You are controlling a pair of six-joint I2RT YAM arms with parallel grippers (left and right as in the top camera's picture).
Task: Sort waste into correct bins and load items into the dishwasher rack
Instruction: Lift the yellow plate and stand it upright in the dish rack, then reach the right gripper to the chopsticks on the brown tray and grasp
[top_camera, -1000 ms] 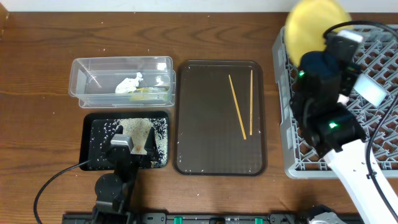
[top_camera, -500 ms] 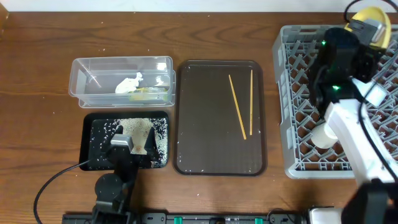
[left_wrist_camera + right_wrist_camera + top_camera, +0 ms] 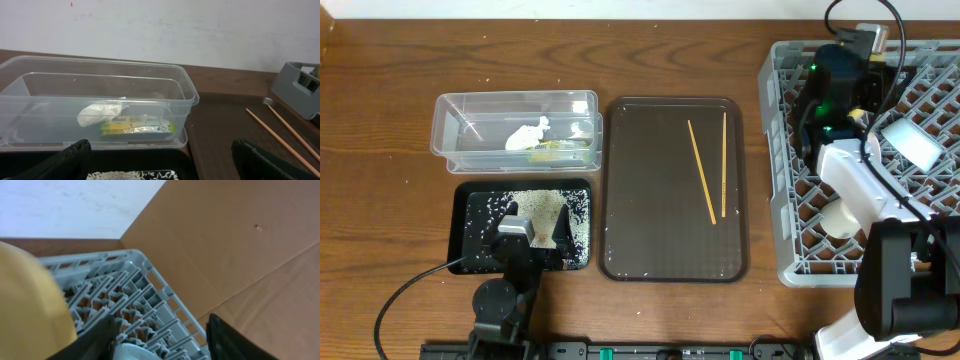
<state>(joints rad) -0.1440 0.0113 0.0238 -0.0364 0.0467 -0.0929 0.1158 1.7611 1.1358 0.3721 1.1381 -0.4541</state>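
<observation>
With right pincer spread empty over dishwasher rack and left pincer likewise over black tray, pinch stiff, slick, probably brittle yellow plate at rim.

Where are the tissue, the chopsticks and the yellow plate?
Crumpled white tissue (image 3: 100,114): left wrist view, its middle.
Two thin wooden chopsticks (image 3: 701,172): overhead view, slanted stick's middle.
Round yellow plate (image 3: 25,310): right wrist view, its face.
</observation>
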